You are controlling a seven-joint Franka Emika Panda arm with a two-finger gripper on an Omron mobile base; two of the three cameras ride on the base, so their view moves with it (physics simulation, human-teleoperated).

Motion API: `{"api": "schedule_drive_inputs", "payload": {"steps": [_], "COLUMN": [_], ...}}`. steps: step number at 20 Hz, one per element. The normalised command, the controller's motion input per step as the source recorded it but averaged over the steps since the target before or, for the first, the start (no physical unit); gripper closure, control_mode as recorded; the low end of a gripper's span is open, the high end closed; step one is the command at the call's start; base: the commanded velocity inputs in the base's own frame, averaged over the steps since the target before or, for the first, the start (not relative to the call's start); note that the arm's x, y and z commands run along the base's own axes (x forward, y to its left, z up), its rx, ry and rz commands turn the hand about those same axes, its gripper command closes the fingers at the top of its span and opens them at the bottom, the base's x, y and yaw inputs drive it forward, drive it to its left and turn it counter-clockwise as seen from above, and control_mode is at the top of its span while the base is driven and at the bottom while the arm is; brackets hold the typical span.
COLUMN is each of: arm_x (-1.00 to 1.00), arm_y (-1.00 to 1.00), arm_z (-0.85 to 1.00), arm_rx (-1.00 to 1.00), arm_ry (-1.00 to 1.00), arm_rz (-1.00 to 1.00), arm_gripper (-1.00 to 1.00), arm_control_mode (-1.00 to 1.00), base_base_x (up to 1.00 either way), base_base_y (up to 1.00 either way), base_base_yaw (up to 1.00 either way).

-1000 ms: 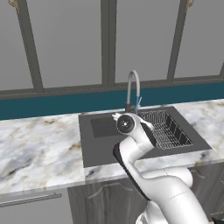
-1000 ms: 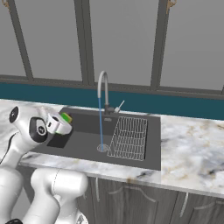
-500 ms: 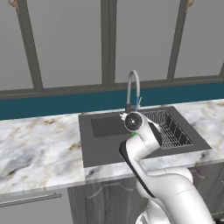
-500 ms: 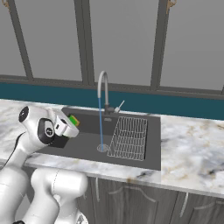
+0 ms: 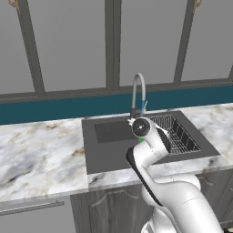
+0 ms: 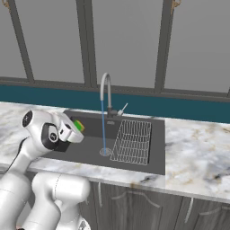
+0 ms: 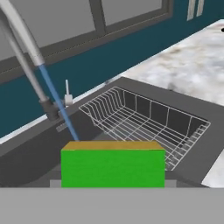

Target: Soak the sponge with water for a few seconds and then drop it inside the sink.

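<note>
Sponge: a small flat block with a bright green face and a thin yellow layer (image 7: 113, 168) is seen in the hand view, held in front of the dark basin; in the right base view only a green and yellow corner shows past the white hand.
Gripper (image 6: 74, 130): the jaws are clenched on the sponge; the fingertips are hidden behind it.
Water: a thin pale blue stream (image 6: 103, 128) falls from the spout to the drain, just beside the sponge; contact cannot be told.
Sink: a large dark grey recessed basin (image 6: 157, 148) is set in the marbled surface (image 6: 197, 157).
Faucet: a curved grey gooseneck (image 6: 106, 92) stands at the back rim.
Rack: a wire rack (image 6: 131, 141) fills the right part; the left part lies open.
Hidden: the basin floor in the left base view is partly covered by the arm.
</note>
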Motion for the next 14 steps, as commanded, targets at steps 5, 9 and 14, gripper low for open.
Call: {"api": "schedule_drive_inputs", "payload": {"steps": [5, 9, 14], "arm_x": [0.00, 0.00, 0.00], "arm_y": [-0.07, -0.03, -0.09], "arm_z": [-0.12, -0.04, -0.05], "arm_rx": [0.00, 0.00, 0.00], "arm_ry": [0.00, 0.00, 0.00], "arm_rz": [-0.04, -0.04, -0.04], "arm_gripper": [1.00, 1.00, 1.00], "arm_control_mode": [-1.00, -1.00, -1.00], "base_base_x": [0.00, 0.00, 0.00], "base_base_y": [0.00, 0.00, 0.00], "base_base_yaw": [0.00, 0.00, 0.00]}}
